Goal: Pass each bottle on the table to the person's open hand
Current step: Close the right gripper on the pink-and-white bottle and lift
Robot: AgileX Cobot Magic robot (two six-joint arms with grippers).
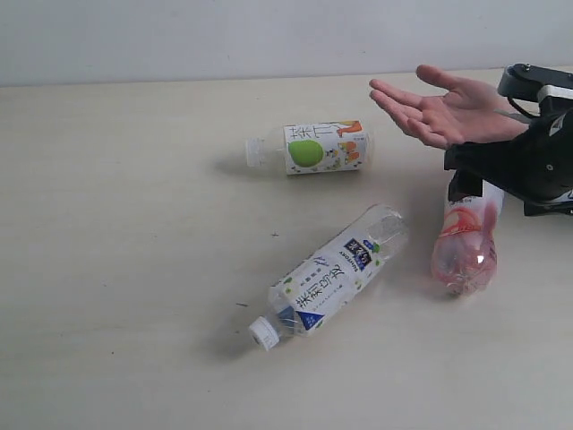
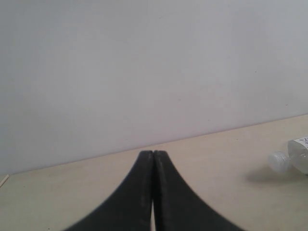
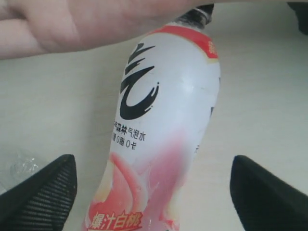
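Three bottles lie on the table [image 1: 134,224]: a green-apple one [image 1: 315,148] at the back, a white-blue one [image 1: 333,276] in front, a pink-black one [image 1: 466,244] at the right. The person's open hand [image 1: 448,112] hovers palm up at the back right. My right gripper [image 1: 479,179] stands open astride the pink bottle [image 3: 159,120], both fingers clear of it, with the hand [image 3: 72,24] just past the bottle's neck. My left gripper [image 2: 153,154] is shut and empty above the table, and a capped bottle neck [image 2: 288,161] shows at that view's edge.
A pale wall [image 1: 269,36] runs along the table's far edge. Bare table stretches across the left half of the exterior view. The right arm's black body [image 1: 537,161] sits in front of the person's wrist.
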